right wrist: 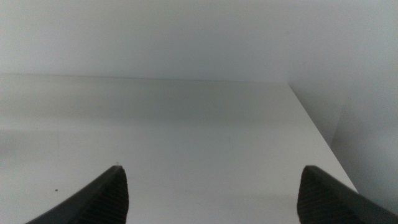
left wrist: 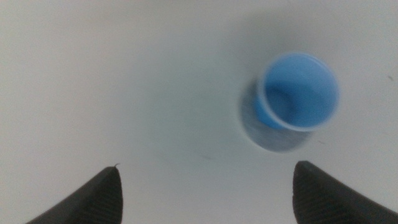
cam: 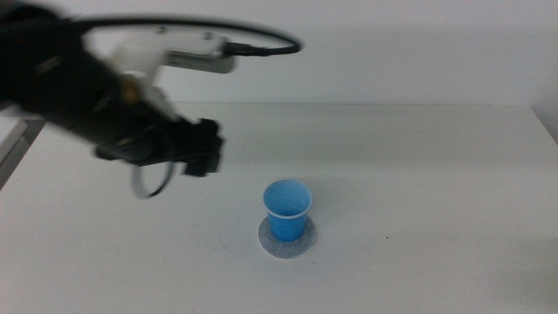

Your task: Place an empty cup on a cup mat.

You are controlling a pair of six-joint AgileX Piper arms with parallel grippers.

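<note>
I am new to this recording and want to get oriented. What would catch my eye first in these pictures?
First the bright blue cup, upright and empty on the round grey cup mat near the middle of the white table. Next the left arm, reaching in from the left: the left gripper hangs above the table to the cup's left, jaws wide apart and empty. The right gripper is open too, over bare table.

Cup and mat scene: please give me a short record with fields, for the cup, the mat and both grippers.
cup: upright, empty, standing on the cup mat
cup mat: flat on the table, under the cup
left gripper: open, holds nothing, above the table and apart from the cup
right gripper: open, holds nothing, waits out of the middle view
</note>
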